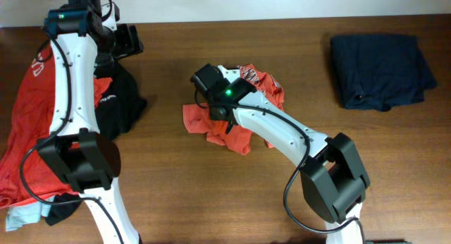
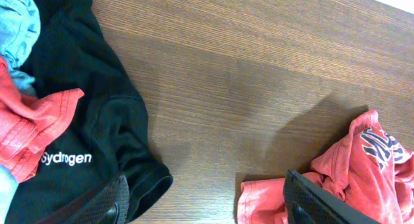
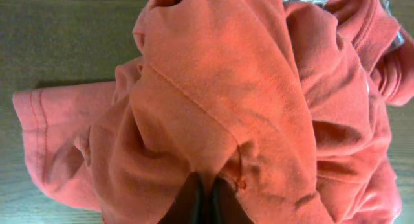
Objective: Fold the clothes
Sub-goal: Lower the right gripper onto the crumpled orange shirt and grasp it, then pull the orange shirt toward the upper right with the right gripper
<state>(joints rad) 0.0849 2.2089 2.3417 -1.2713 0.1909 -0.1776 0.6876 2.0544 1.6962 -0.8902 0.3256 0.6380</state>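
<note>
My right gripper (image 3: 206, 199) pinches a fold of the crumpled orange-red T-shirt (image 3: 220, 88) lying mid-table, and my left gripper (image 2: 213, 208) hangs wide open over the wooden table (image 2: 246, 75) between that shirt and the black garment (image 2: 84, 114)

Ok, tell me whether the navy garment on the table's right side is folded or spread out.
Folded: the navy garment lies as a compact, roughly squared bundle with layered edges showing, not spread flat.
</note>
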